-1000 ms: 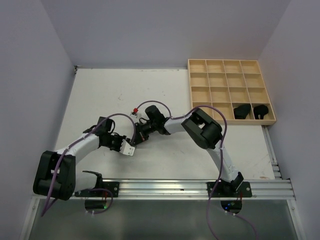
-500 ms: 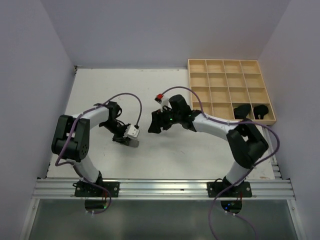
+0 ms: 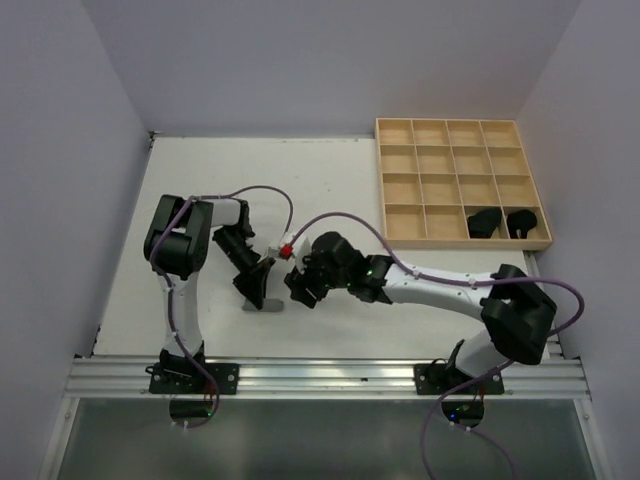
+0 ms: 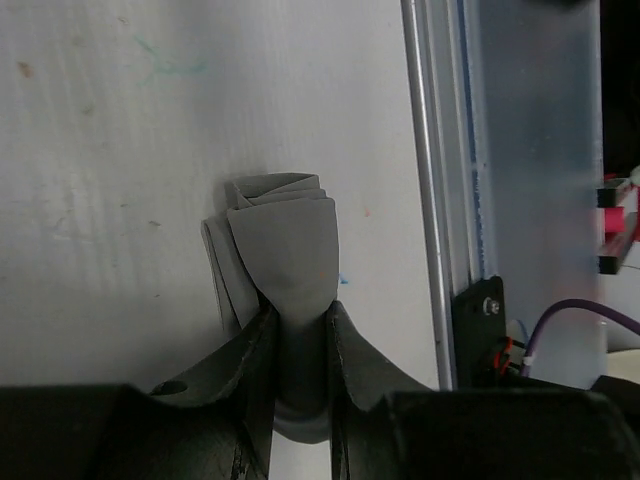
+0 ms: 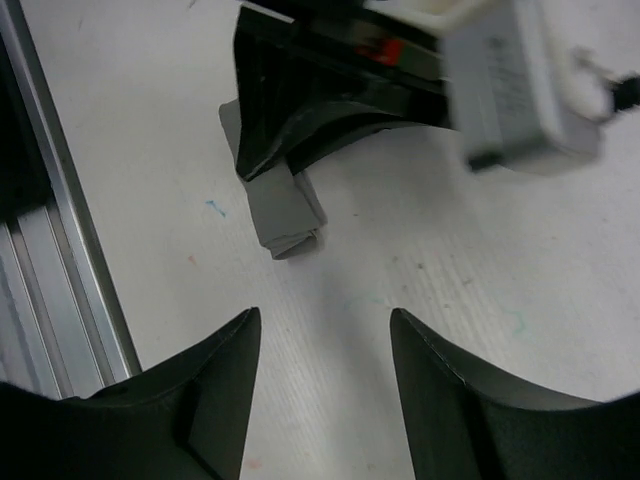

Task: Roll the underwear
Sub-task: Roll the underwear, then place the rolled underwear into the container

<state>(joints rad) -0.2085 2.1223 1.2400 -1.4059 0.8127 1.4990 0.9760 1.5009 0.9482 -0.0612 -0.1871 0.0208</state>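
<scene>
Middle of plain grey rolled cloth underwear (image 4: 285,250) held within left end effector (image 4: 300,325) gripping it; folded layers visible at far end; right end effector (image 5: 322,320) wide apart.

White tabletop (image 3: 330,170) is sitting boxed in by plain pale lilac walls: back wall (image 3: 330,60), left wall (image 3: 50,200), right wall (image 3: 600,150). Aluminium rail (image 3: 330,372) is running along the near edge, with a grey panel (image 3: 330,440) lying below. Wooden grid tray (image 3: 448,121) is resting far right. Soft, even light is falling.
</scene>
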